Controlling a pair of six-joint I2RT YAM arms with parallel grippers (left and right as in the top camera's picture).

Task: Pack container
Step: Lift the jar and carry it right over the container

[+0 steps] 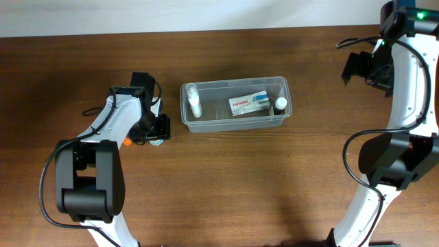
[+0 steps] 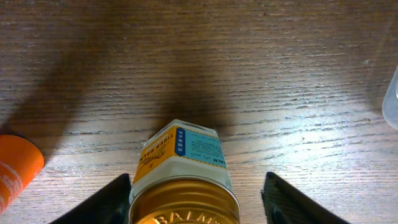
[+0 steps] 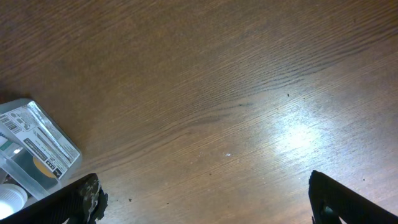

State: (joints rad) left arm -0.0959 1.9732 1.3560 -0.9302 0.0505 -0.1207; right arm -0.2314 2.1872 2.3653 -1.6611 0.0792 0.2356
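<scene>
The clear container stands mid-table and holds a white bottle, a Panadol box and a small white-capped bottle. My left gripper is just left of it, low over the table. In the left wrist view its fingers are open around a small jar with a gold lid and a yellow and blue label; the left finger is close to the jar and the right finger stands apart. My right gripper is open and empty at the far right; its fingers show only bare wood between them.
An orange object lies on the table left of the jar, also in the left wrist view. A corner of the container shows at the left of the right wrist view, its edge at the right of the left wrist view.
</scene>
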